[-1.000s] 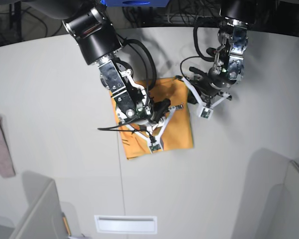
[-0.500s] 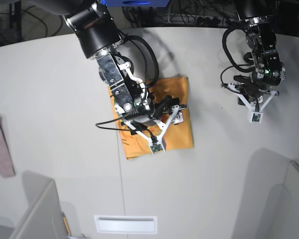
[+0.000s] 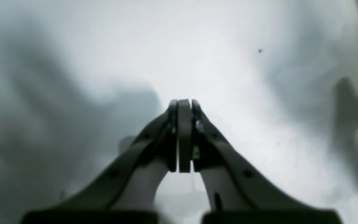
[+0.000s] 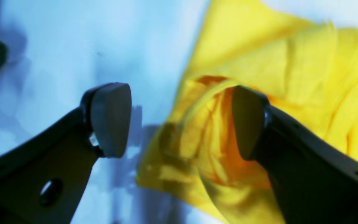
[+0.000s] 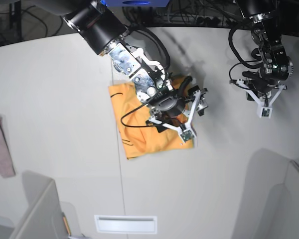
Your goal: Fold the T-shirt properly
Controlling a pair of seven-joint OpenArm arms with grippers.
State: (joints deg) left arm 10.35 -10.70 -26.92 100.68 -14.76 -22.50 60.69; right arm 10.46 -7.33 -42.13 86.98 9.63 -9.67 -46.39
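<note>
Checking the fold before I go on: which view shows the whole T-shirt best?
The base view: the T-shirt lies folded on the table, partly covered by the right gripper. The right wrist view shows only bunched cloth near one corner; the left wrist view catches just a yellow sliver at its right edge.

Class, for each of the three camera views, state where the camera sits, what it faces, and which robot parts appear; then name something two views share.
Base: overhead, facing down on the white table, both arms and the folded orange-yellow cotton T-shirt.
Left wrist: behind the shut left gripper, facing bare tabletop; a yellow sliver at the right edge.
Right wrist: behind the open right gripper, facing the shirt's bunched edge.
Shared: the T-shirt and right gripper appear in base and right wrist views.
</note>
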